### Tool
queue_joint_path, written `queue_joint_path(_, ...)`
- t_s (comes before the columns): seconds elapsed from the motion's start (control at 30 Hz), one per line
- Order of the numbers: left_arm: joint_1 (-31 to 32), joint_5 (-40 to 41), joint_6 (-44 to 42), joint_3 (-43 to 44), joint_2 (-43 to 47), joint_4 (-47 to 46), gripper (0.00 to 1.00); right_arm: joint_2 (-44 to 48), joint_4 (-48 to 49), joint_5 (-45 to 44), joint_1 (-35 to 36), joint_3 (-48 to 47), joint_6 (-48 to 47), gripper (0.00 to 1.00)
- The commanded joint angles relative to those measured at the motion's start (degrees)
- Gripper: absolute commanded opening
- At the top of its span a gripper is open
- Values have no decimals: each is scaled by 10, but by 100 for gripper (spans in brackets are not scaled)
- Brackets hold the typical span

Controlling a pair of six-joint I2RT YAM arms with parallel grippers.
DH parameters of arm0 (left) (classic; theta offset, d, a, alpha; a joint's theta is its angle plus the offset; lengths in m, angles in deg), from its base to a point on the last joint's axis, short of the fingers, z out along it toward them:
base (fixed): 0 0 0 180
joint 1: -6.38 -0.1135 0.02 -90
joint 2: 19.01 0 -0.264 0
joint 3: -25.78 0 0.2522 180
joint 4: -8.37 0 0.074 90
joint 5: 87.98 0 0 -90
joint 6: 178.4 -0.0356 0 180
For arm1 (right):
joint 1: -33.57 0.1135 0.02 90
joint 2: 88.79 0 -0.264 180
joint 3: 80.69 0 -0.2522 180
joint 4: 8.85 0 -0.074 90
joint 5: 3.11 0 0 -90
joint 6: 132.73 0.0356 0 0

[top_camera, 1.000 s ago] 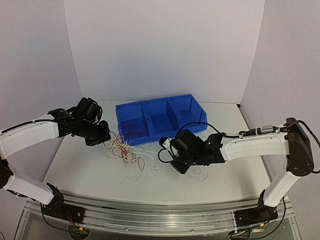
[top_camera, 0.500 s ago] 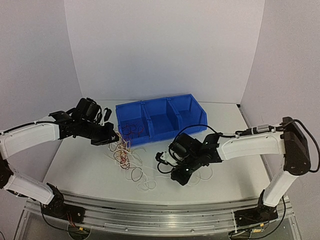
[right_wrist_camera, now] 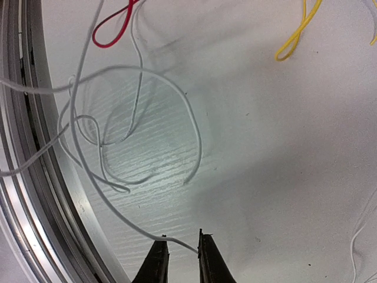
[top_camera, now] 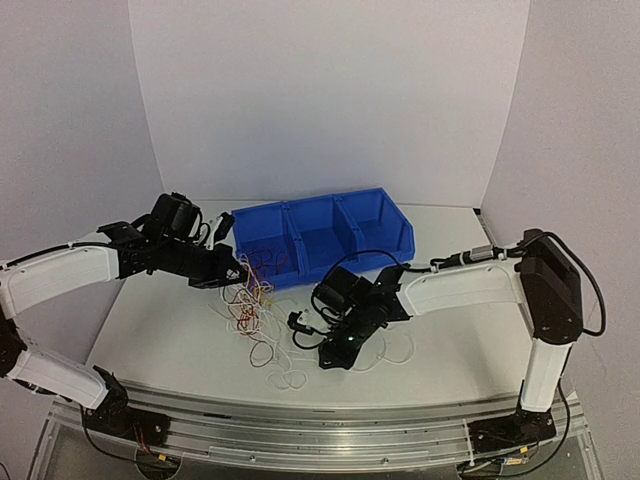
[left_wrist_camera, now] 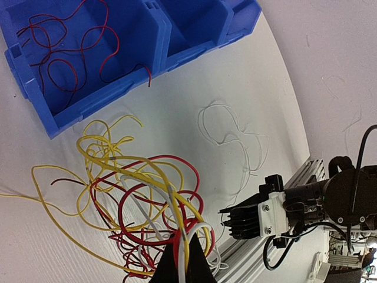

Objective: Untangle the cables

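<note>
Jaws clamped, your left gripper (left_wrist_camera: pixel 181 262) holds the cables (left_wrist_camera: pixel 138 188) knotted near the blue bin (left_wrist_camera: pixel 162 44); your right gripper (right_wrist_camera: pixel 178 250), jaws barely parted, straddles a white strand (right_wrist_camera: pixel 126 223) that could slip free if you pull.

The blue bin (top_camera: pixel 395 225) stands at the back middle of the bench (top_camera: pixel 160 330) and blocks the way there; its left compartment holds dark red wires (left_wrist_camera: pixel 59 53). Just in front of its left end, the tangle of cables (top_camera: pixel 250 300) in red, yellow and white fills the ground between the left pincer (top_camera: pixel 238 272) and the right pincer (top_camera: pixel 326 358), and white loops (top_camera: pixel 290 379) lie toward the metal rail (top_camera: pixel 300 425) at the near edge. The right arm (top_camera: pixel 460 285) lies low across the right side. The left front of the bench is bare, and also the back right corner beside the bin.
</note>
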Motion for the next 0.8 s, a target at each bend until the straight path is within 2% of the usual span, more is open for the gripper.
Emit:
queue_joint_path(0.0,-3,-21,-20,16,15,-26,0,-9,15,-24,-2,-37,-1,19)
queue_joint_path(0.1,-2,-28,-22,21,15,-24,0,-21,25,-45,-2,-50,-5,20)
queue_joint_path(0.27,-2,-30,-25,27,17,-24,0,-55,43,18,-2,-70,-6,21)
queue_joint_path(0.53,-3,-18,-19,34,14,-19,0,-74,103,55,-1,-68,-5,22)
queue_joint_path(0.77,-3,-9,-21,56,13,1,0,-62,127,74,3,-41,-58,27)
